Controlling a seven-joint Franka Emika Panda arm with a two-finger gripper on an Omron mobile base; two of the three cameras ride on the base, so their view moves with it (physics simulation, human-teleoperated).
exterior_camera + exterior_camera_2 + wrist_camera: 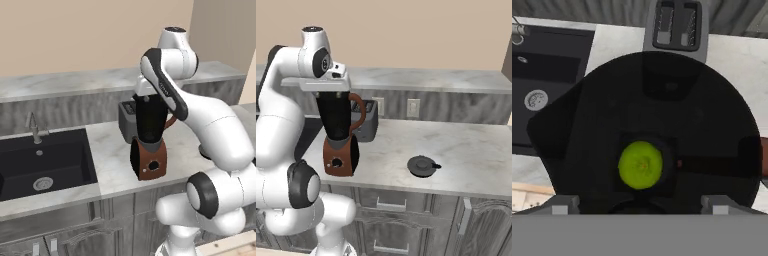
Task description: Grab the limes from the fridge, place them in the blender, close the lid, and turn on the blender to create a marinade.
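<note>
From the left base view, my arm sweeps up from the lower right and bends over the blender [149,141], which stands in the middle of the frame on the grey counter [112,155]. My wrist sits right over the jug's mouth, so my claw itself is hidden here. Behind the jug, touching it in the picture, is a grey toaster [127,117]. The black sink [45,162] with its faucet [34,127] fills the left side.

From the right base view, my arm rises at the left and my hand lies flat across the top of the dark jug of the blender, left of centre. The reddish handle curves out to the right, the round knob faces front on the base. The lid [422,165] lies flat on the counter, lower centre, well apart from the blender.

In the hand view I look straight down into the jug. A bright green lime [640,165] rests at the bottom, just below centre of the frame. My fingertips [562,206] show at the bottom edge, set far apart to either side, holding nothing. The toaster's slots sit at the top, the sink at upper left.
</note>
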